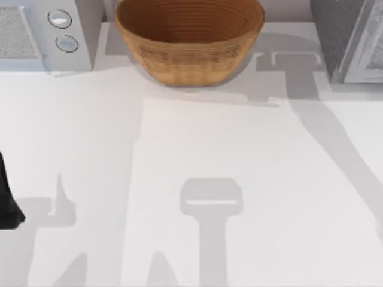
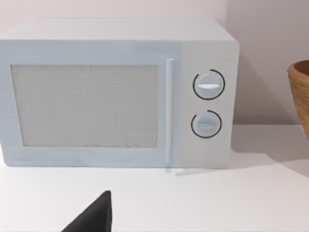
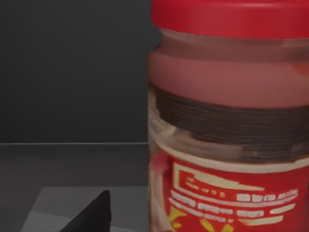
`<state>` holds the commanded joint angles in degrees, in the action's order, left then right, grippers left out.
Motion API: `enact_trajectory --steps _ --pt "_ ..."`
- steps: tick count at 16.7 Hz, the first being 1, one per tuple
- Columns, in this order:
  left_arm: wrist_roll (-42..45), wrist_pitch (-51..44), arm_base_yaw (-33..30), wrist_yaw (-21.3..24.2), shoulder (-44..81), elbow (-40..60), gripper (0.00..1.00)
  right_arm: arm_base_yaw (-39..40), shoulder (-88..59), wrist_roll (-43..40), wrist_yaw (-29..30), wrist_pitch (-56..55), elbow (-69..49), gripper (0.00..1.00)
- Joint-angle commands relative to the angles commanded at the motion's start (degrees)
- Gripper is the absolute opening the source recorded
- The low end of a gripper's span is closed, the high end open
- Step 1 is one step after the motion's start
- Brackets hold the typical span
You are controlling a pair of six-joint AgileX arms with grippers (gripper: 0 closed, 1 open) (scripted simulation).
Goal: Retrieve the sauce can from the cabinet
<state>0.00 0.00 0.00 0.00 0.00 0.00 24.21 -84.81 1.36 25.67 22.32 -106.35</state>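
My left arm (image 1: 8, 203) sits at the left edge of the table (image 1: 215, 155), a dark shape low against the white surface. From its wrist I look across the table at a white microwave (image 2: 116, 92) with its door closed and two round dials stacked on its right panel. One dark fingertip of my left gripper (image 2: 94, 215) pokes into the wrist view; I cannot tell whether those fingers are apart or together. The brown woven basket (image 2: 300, 92) stands just beside the microwave, on the table at the back, between the microwave and the grey cabinet (image 1: 347, 36) in the far right corner.

From my right wrist I see the sauce can (image 3: 229, 125) standing upright and very close, in a dark grey interior with a dark back wall. It has a red top, a dark band below it and a red label with pale lettering. It rests on the dark floor (image 3: 72, 169) of that space. One dark fingertip of my right gripper (image 3: 94, 215) shows beside the can, apart from it; whether the fingers are spread or closed I cannot tell.
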Motion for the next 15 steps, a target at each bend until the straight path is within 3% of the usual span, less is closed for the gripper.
enact_trajectory --steps 9,14,15 --pt "0.0 0.0 0.0 0.0 0.0 0.0 1.0 -3.96 -11.39 -0.04 -3.85 0.07 -11.68 1.0" --pt "0.0 0.0 0.0 0.0 0.0 0.0 1.0 -4.31 -12.24 -0.05 -4.19 0.06 -12.54 1.0" --pt "0.0 0.0 0.0 0.0 0.0 0.0 1.0 -4.31 -12.24 -0.05 -4.19 0.06 -12.54 0.92"
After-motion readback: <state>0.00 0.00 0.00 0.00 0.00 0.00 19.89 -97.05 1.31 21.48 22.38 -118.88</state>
